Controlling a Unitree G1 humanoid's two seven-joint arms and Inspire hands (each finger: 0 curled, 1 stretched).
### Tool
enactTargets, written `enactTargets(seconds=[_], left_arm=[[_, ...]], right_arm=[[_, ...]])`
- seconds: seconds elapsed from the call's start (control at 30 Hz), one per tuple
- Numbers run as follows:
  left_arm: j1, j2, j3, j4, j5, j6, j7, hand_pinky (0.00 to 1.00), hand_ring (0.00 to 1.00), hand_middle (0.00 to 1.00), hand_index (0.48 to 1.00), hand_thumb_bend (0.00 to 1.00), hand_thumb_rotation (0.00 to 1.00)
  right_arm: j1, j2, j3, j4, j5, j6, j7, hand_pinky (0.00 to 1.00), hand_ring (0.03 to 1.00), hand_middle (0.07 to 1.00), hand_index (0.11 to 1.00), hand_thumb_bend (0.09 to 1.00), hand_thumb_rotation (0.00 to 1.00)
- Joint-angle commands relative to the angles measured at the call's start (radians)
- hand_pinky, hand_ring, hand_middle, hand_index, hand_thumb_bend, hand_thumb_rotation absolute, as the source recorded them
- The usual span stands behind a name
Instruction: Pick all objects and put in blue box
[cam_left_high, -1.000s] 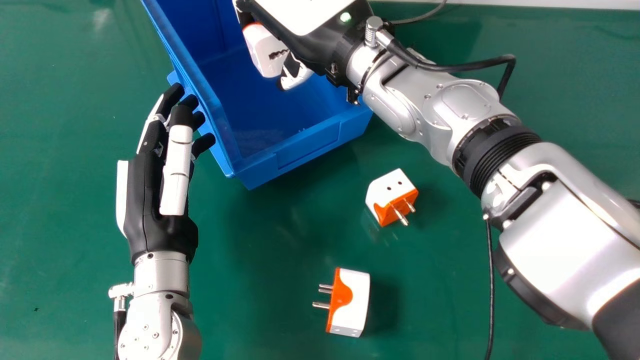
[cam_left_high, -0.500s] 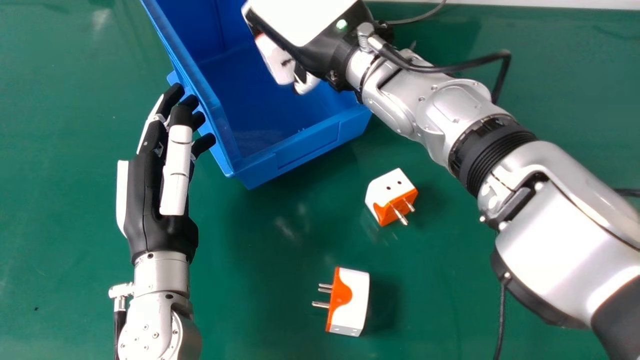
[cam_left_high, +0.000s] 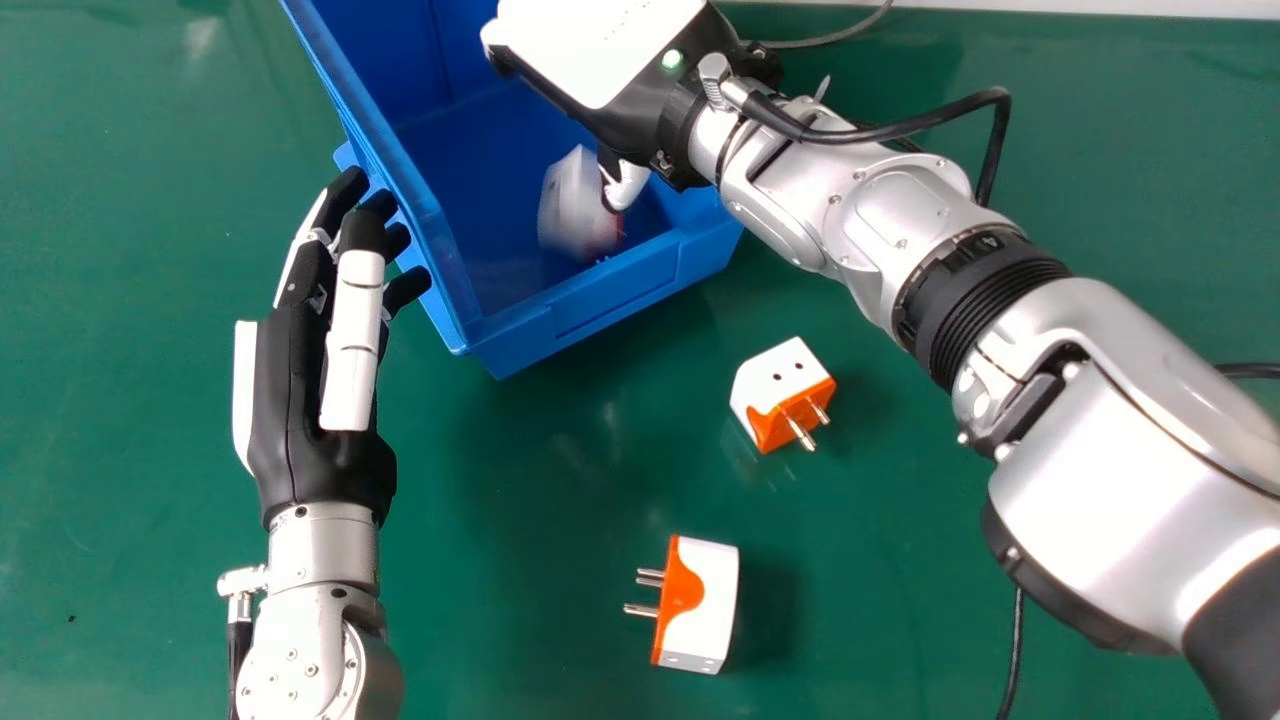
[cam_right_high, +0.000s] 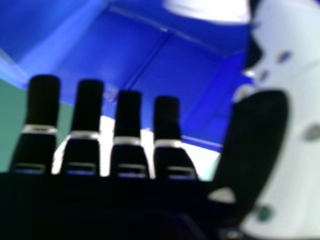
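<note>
Straight fingers (cam_right_high: 129, 107) on the right hand (cam_left_high: 610, 60) hang above the inside of the blue box (cam_left_high: 615, 290), with gaps between them, and they grasp nothing. One white plug adapter (cam_left_high: 575, 205), blurred, is inside the blue box toward its near end, just beside the thumb (cam_left_high: 625, 185) in the head view; whether it touches the box floor, I cannot tell. The right arm (cam_left_high: 850, 205) crosses over the right wall of the blue box, and a green light (cam_left_high: 672, 60) glows on the back of that hand. Left of the blue box is the left hand (cam_left_high: 285, 400), its fingers extended and loosely relaxed, holding nothing; the tips overlap the box's left side in the head view, though contact cannot be made out. Two more adapters lie outside the blue box on the green table (cam_left_high: 520, 620). Nearer to it, off its near right corner, is an orange-and-white adapter (cam_left_high: 770, 385) with its prongs facing away from the box. Farther from the blue box, on the robot's side, lies another orange-and-white adapter (cam_left_high: 705, 605), prongs pointing left. Those two are well apart from each other.
</note>
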Motion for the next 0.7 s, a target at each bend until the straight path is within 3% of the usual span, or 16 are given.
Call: enactTargets(seconds=[0.0,0.33,0.53,0.67], left_arm=[[0.005,0.0,-0.009,-0.029,0.004,-0.006,-0.006,0.8,0.86,0.87,0.867,0.68,0.77],[0.014,-0.005,-0.015,-0.045,0.015,0.0,0.007,0.8,0.86,0.87,0.867,0.69,0.77],[0.015,-0.006,-0.014,-0.044,0.001,0.001,0.003,0.8,0.86,0.87,0.866,0.68,0.77],[0.015,-0.003,-0.014,-0.047,0.004,0.005,0.006,0.8,0.86,0.87,0.868,0.69,0.77]], right_arm=[[-0.051,-0.003,0.008,-0.018,-0.011,0.012,-0.03,0.63,0.818,0.878,0.842,0.885,0.28],[-0.049,0.014,0.01,-0.015,-0.014,0.014,-0.016,0.72,0.924,0.96,0.921,0.964,0.35],[-0.032,0.003,-0.003,-0.027,0.0,0.02,-0.024,0.75,0.944,0.977,0.939,0.982,0.37],[-0.017,-0.02,-0.021,-0.052,0.011,0.034,-0.02,0.75,0.946,0.982,0.943,0.989,0.38]])
